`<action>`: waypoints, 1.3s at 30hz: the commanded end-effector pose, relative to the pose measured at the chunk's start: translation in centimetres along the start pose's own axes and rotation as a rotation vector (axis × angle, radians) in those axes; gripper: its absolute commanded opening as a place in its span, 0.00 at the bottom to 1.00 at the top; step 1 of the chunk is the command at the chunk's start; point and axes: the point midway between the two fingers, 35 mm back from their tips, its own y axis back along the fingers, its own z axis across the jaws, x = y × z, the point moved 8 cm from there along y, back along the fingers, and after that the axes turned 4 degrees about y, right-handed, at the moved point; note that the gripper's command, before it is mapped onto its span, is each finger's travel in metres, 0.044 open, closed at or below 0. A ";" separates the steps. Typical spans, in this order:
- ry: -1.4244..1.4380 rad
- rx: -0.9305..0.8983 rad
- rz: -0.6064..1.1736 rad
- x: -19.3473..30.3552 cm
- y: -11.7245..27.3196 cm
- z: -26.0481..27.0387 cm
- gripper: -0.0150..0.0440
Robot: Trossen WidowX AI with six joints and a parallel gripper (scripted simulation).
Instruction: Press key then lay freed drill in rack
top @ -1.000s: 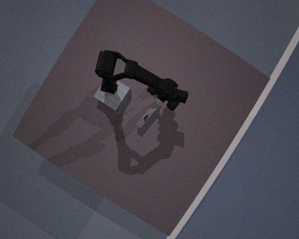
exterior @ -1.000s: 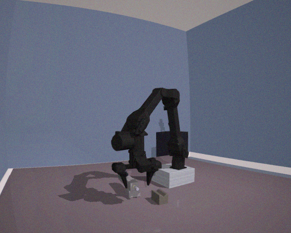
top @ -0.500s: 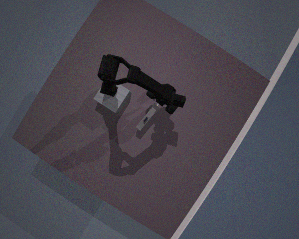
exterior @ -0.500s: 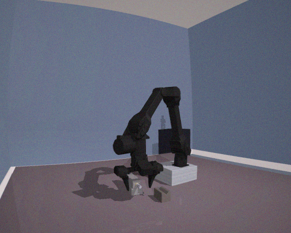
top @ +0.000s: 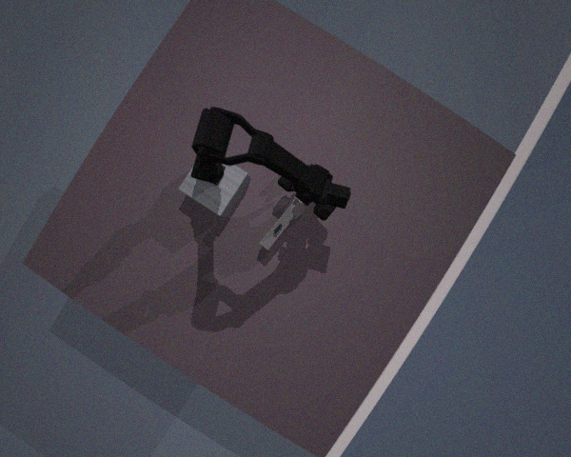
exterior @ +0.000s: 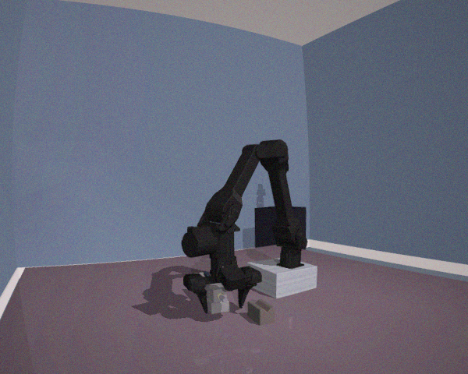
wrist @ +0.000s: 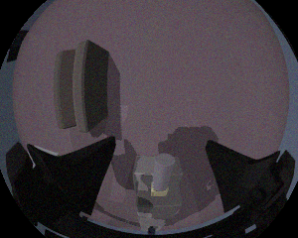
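Note:
A long grey block [top: 288, 216] [exterior: 219, 308] [wrist: 173, 199] stands on the floor, with a small dark key [top: 277, 229] [wrist: 152, 229] on its top. The pale cylindrical drill [wrist: 164, 170] sticks out of the block's end, with a yellow band at its base. My gripper [exterior: 223, 309] [wrist: 163, 144] is open and empty, pointing down low at that end. Its fingers stand wide apart on either side of the block's end and the drill. The grooved tan rack [exterior: 260, 312] [wrist: 79, 89] stands apart, just outside one finger; in the top view the arm hides it.
The arm's white base block [top: 234, 184] [exterior: 295, 280] stands behind the rack in the exterior view. A dark panel [exterior: 264, 225] stands farther back near the wall. The arm's shadow falls across the floor beside the grey block.

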 end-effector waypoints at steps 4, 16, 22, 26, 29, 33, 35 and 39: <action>0.000 -0.001 0.000 0.0 -0.1 0.0 0.87; 0.000 -0.001 0.000 0.0 -0.1 0.0 0.33; 0.000 -0.001 0.000 0.0 -0.1 0.0 0.25; 0.001 -0.002 0.001 -0.1 -0.1 0.0 0.25; 0.003 -0.006 0.001 -0.4 -0.1 0.1 0.25; 0.003 -0.006 0.001 -0.8 -0.1 0.0 0.25; 0.003 -0.006 0.001 -0.9 -0.1 0.0 0.25; 0.003 -0.006 0.001 -1.3 -0.1 -0.1 0.25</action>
